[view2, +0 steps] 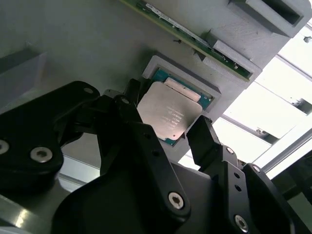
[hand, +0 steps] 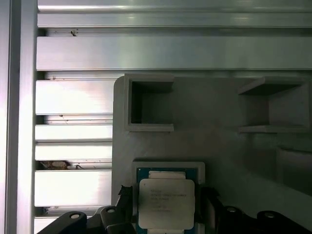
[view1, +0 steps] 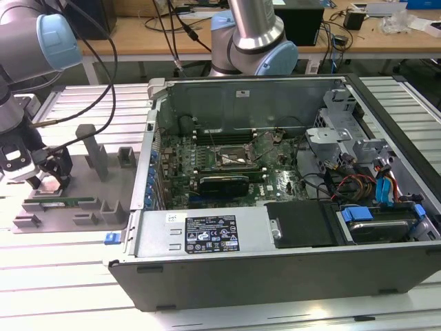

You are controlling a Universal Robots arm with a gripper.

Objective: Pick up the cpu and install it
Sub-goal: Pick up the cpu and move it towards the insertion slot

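The cpu (hand: 166, 202) is a flat square chip with a silver lid and a green edge. It lies in a raised square pocket of the grey fixture plate (view1: 103, 181), which sits at the exterior view's left, beside the computer case. My gripper (view1: 52, 181) hangs low over that pocket. In both wrist views its black fingers (view2: 127, 97) stand one on each side of the cpu (view2: 165, 114), with a narrow gap to the chip's edges. The gripper (view2: 165, 109) is open and holds nothing. The motherboard socket (view1: 231, 158) inside the case has its frame visible.
The open computer case (view1: 275, 262) fills the middle and the exterior view's right, its near wall standing tall. A long green memory stick (view1: 62, 202) lies in the fixture's slot near the gripper. Grey upright holders (view1: 93, 148) stand on the fixture. A second arm's base (view1: 251, 41) is behind the case.
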